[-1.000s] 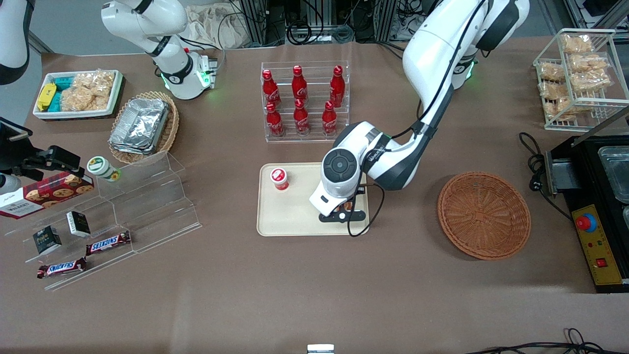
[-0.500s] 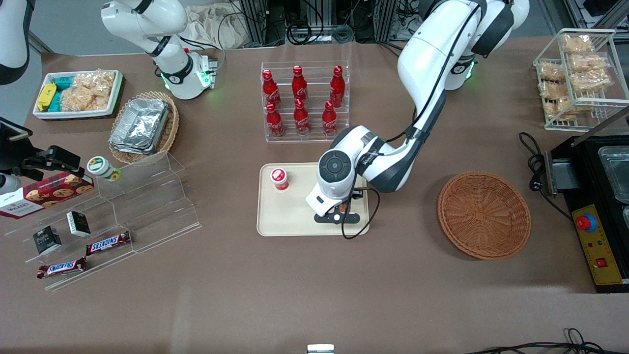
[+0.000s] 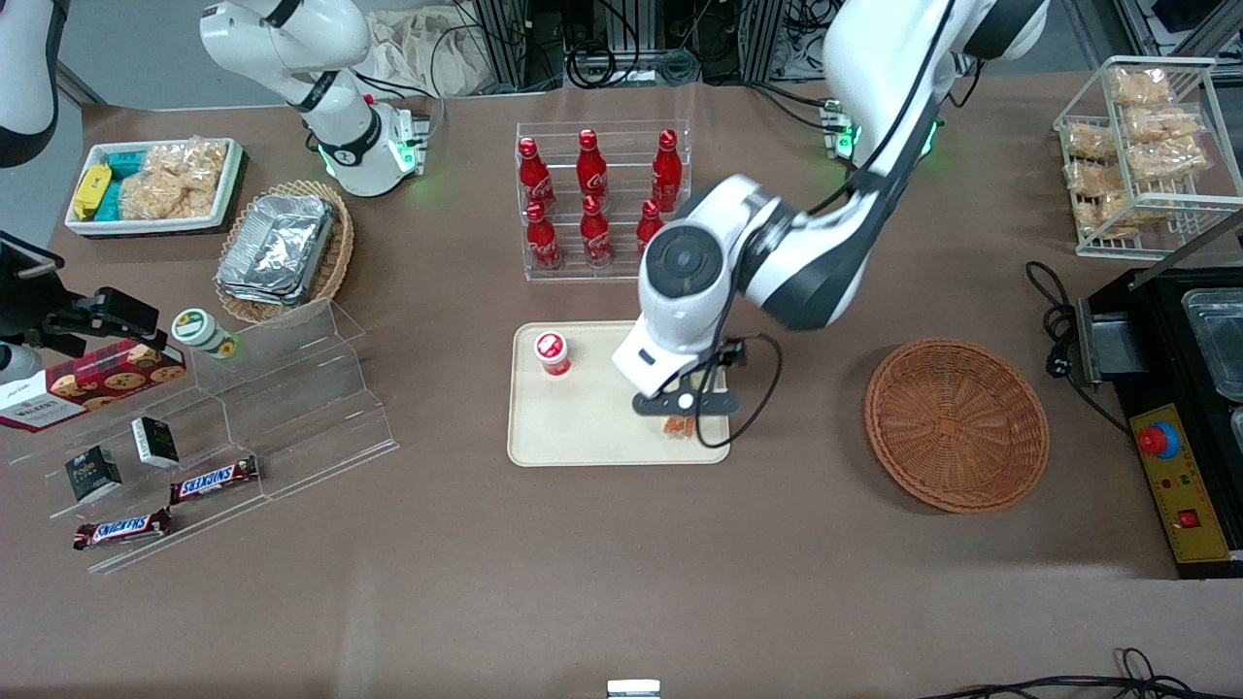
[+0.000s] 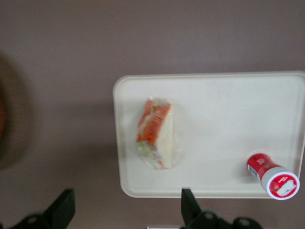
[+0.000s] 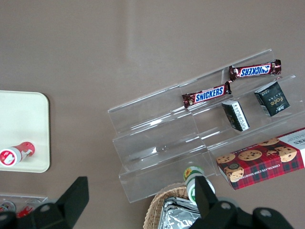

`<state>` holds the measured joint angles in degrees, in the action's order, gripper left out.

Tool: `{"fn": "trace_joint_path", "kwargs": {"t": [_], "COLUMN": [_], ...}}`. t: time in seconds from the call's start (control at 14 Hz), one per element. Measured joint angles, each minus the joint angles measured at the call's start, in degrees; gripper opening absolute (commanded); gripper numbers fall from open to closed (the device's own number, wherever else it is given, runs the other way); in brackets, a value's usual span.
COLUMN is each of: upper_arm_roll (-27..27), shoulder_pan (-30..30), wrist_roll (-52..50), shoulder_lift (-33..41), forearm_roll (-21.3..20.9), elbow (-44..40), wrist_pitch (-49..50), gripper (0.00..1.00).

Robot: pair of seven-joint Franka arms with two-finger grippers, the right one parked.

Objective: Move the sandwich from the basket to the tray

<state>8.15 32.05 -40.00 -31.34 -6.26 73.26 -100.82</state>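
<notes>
The sandwich point(image 4: 155, 133), a clear-wrapped wedge of white bread with orange-red and green filling, lies flat on the beige tray point(image 4: 228, 119), near the tray's end toward the basket. In the front view only a bit of the sandwich point(image 3: 680, 426) shows on the tray point(image 3: 583, 427) under my gripper point(image 3: 685, 401). My gripper point(image 4: 127, 212) hangs above the tray's edge, open, fingers wide apart with nothing between them and clear of the sandwich. The round wicker basket point(image 3: 957, 424) sits empty beside the tray, toward the working arm's end.
A small white-capped bottle point(image 3: 552, 351) stands on the tray's other end. A clear rack of red cola bottles point(image 3: 597, 199) stands farther from the camera than the tray. An acrylic step shelf point(image 3: 282, 388) with snacks lies toward the parked arm's end.
My gripper has lifted up off the tray and now hangs higher, leaving the sandwich lying on the tray. The arm's wrist has moved mainly straight up.
</notes>
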Motion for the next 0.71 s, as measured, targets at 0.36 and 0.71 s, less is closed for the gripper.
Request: {"fn": "trace_joint_path", "kwargs": {"t": [0.36,0.71], "upper_arm_roll": [-0.6,-0.7], "shoulder_pan": [-8.0,-17.3], "wrist_roll": [10.0,23.1], "shoulder_lift": [10.7,15.1], "forearm_roll": [-0.2,0.0], "elbow": [0.1,0.6], "wrist_pitch": [11.4,16.0], "gripper": [1.00,1.00]}}
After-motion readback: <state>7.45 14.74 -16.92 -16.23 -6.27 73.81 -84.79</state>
